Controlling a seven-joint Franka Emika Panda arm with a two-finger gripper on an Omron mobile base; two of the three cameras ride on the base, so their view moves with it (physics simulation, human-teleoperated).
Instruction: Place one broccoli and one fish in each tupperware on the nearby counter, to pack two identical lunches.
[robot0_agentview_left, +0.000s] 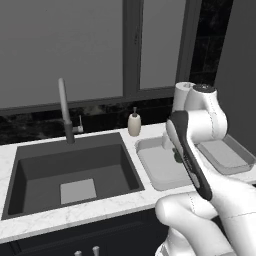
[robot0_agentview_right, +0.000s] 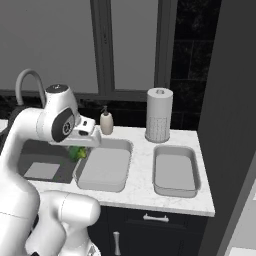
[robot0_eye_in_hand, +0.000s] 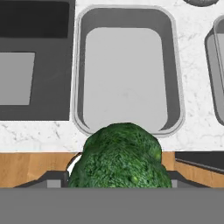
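Marble-veined tabletop (robot0_agentview_right: 142, 192) runs under a dark window, sink (robot0_agentview_left: 70, 172) at the left. Partly closed, the hand (robot0_agentview_right: 80, 145) holds a broccoli (robot0_eye_in_hand: 120, 157) above the near tupperware (robot0_eye_in_hand: 127, 70), towards its front. Both trays look empty; the far tupperware (robot0_agentview_right: 175, 172) sits beside it. My read: the first broccoli delivery, needing a move over the tray floor, lowering, then release. Fingertips are hidden behind the broccoli; no fish visible.
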